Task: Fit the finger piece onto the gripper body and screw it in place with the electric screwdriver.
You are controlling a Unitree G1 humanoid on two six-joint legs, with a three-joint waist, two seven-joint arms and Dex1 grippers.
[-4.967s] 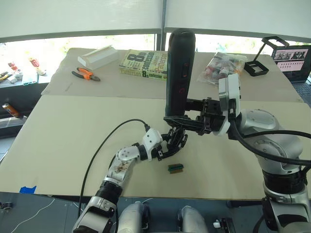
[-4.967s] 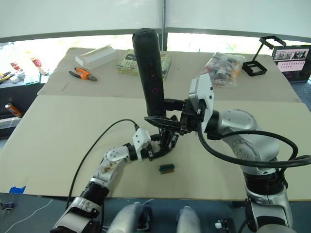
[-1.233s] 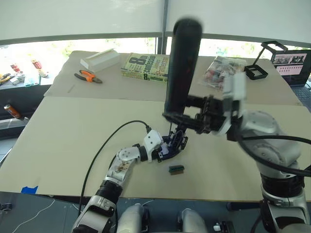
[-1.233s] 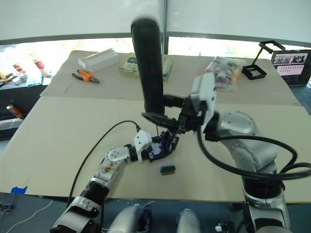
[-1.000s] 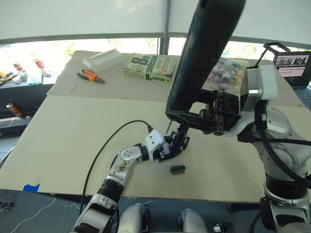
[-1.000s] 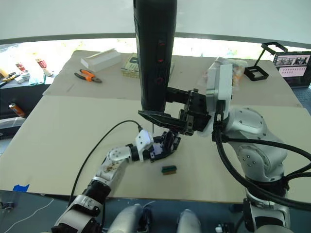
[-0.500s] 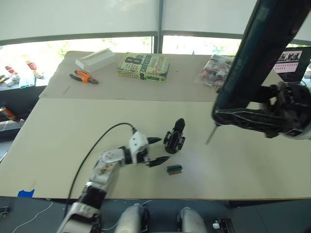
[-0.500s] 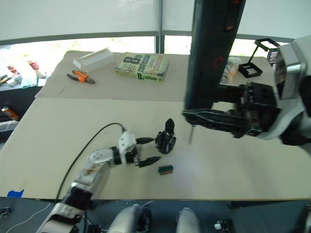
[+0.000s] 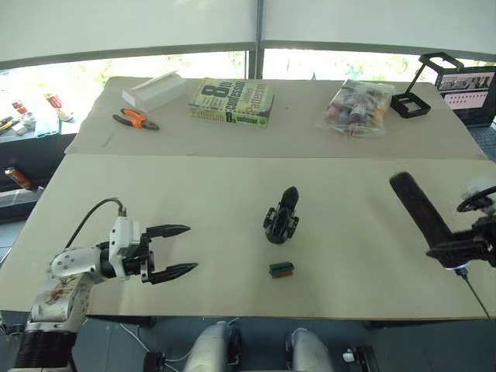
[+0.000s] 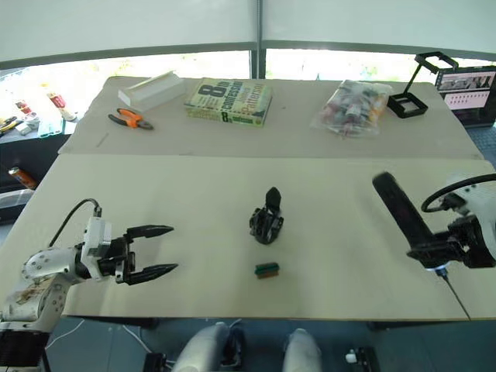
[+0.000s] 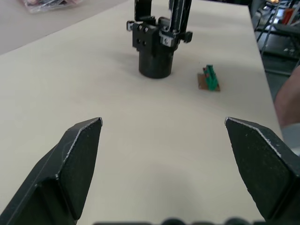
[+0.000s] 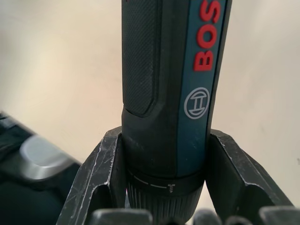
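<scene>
Your left gripper [image 9: 180,249], pointed black fingers apart, hovers near the table's [image 9: 194,194] front edge. Your right gripper [image 12: 161,187] clamps the textured, cylindrical screwdriver [image 9: 420,209] at the right edge. Between them, on open beige tabletop, the chunky gripper body [image 9: 280,217] stands upright.

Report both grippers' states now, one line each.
Left gripper: open, holding nothing.
Right gripper: shut on the electric screwdriver.
</scene>
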